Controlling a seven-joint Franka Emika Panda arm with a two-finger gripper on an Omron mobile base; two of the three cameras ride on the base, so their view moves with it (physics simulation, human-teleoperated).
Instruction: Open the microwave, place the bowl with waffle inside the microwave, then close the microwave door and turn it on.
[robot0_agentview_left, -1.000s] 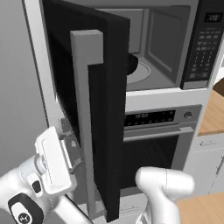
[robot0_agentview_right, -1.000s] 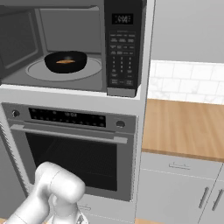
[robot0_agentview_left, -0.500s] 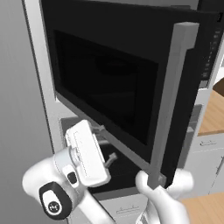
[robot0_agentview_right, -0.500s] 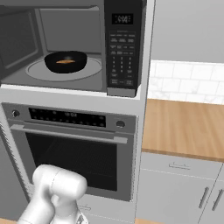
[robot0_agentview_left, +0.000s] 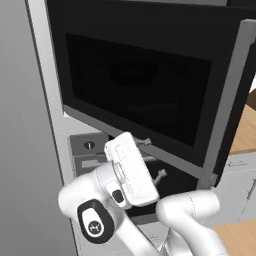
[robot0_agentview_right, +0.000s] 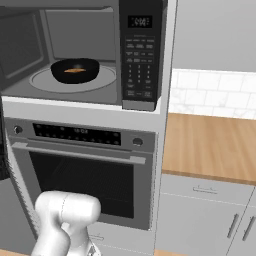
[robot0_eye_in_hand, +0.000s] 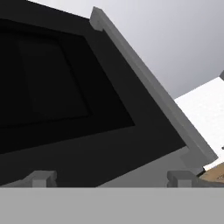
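Two fingertips: small grey tips (robot0_eye_in_hand: 41, 178) poke up at the bottom of the hand view, one lower left, one lower right, set wide apart with nothing between them
Gripper (robot0_eye_in_hand: 109, 180): fully spread and holding nothing; the microwave door's dark face sits right ahead of it in the hand view
Hand in left base view: white gripper body (robot0_agentview_left: 131, 170) at lower centre, tilted, just under the door's bottom edge; whether it touches the door I cannot tell
Microwave door (robot0_agentview_left: 145, 95): swung partway, its black face and dark glass window spread across the upper half of the left base view
Handle (robot0_agentview_left: 231, 95): tall silver bar down the right side of the left base view; in the hand view it runs as a grey diagonal from top centre to lower right
Microwave (robot0_agentview_right: 142, 55): upper left of the right base view, cavity showing, keypad panel and small display at centre top
Turntable (robot0_agentview_right: 45, 82): round and grey on the cavity floor, upper left of the right base view
Bowl (robot0_agentview_right: 75, 70): small, black, sitting on the turntable inside the microwave
Waffle (robot0_agentview_right: 75, 70): orange-brown piece lying in the bowl
Oven (robot0_agentview_right: 82, 175): steel front with dark glass, directly below the microwave, lower left of the right base view
Counter (robot0_agentview_right: 210, 145): wooden top at right centre of the right base view, grey cabinets (robot0_agentview_right: 200, 220) beneath it
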